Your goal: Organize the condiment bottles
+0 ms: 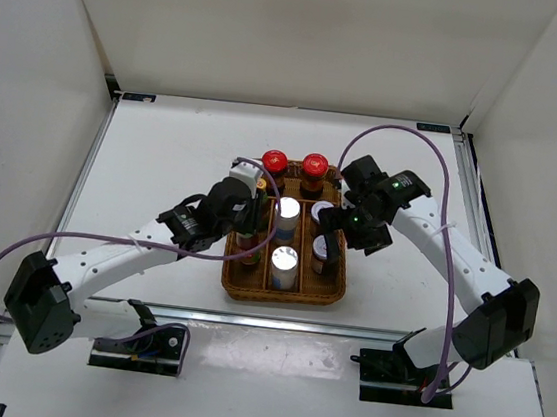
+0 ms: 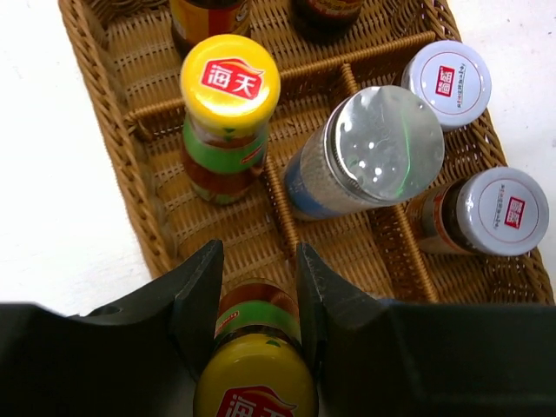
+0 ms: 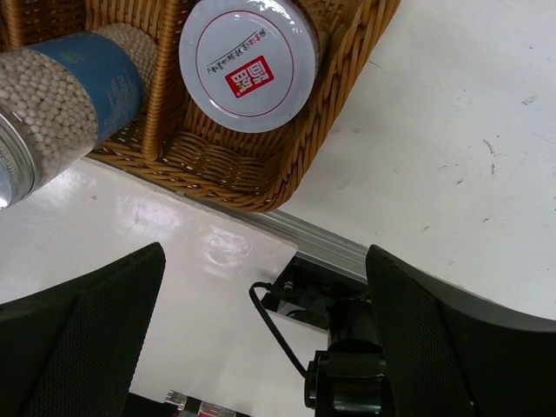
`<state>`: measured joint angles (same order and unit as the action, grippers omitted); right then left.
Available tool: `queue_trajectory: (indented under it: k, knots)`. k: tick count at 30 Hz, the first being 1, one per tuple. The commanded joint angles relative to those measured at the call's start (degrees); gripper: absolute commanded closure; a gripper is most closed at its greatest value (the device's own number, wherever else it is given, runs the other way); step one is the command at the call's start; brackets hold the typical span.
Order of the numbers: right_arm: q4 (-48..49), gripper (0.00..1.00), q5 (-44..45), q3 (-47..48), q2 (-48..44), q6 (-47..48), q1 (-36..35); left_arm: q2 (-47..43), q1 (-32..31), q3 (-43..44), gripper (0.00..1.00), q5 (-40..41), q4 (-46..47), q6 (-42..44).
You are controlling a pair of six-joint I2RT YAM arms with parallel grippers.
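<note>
The left gripper (image 2: 257,274) is clamped on the neck of a slim yellow-capped bottle (image 2: 254,382). Its fingers sit on either side just under the cap, so the bottle hangs upright with its base free to go down into a slot. The bottle is over the near end of the left column of the wicker tray (image 2: 104,95). A matching bottle (image 2: 229,82) stands farther along that column. Whether the held bottle's base touches the tray floor I cannot tell. The layout seems to pair like with like: silver-capped bottles (image 1: 287,210) in the middle column, grey-capped bottles (image 2: 446,82) on the right and red-capped bottles (image 1: 275,161) at the far end. The right gripper (image 3: 265,261) is spread wide and holds nothing. It sits beside the tray's right edge, probably to stay out of the way.
</note>
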<state>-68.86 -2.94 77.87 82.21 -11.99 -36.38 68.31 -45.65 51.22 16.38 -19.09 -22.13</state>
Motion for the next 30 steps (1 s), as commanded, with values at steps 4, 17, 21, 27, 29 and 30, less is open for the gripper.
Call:
queue_trajectory:
  k: [4,17,21,27,29,30]
  knots:
    - [-0.92,0.0,3.72,0.44,-2.41,-1.8,0.17,-0.11,-1.9,0.19,0.33,1.46,6.7,-3.36]
    - [-2.51,0.0,16.56,4.31,-6.81,-7.0,0.17,-4.06,-2.43,5.46,0.01,3.74,0.91,-2.66]
    - [-2.51,0.0,17.18,6.77,-6.28,-5.86,0.7,-8.36,-2.43,11.59,0.01,6.2,-2.96,0.41]
    - [-8.92,0.0,25.07,17.12,0.92,-7.52,2.72,-15.47,7.2,17.77,0.01,8.22,-18.05,-0.8]
    - [-8.92,0.0,25.61,19.16,1.54,-5.69,2.72,-17.59,10.74,17.25,0.01,10.24,-20.88,-0.81]
    - [-8.92,0.0,26.22,20.3,1.54,-5.68,2.72,-18.38,12.41,17.25,0.01,11.21,-22.2,-0.81]
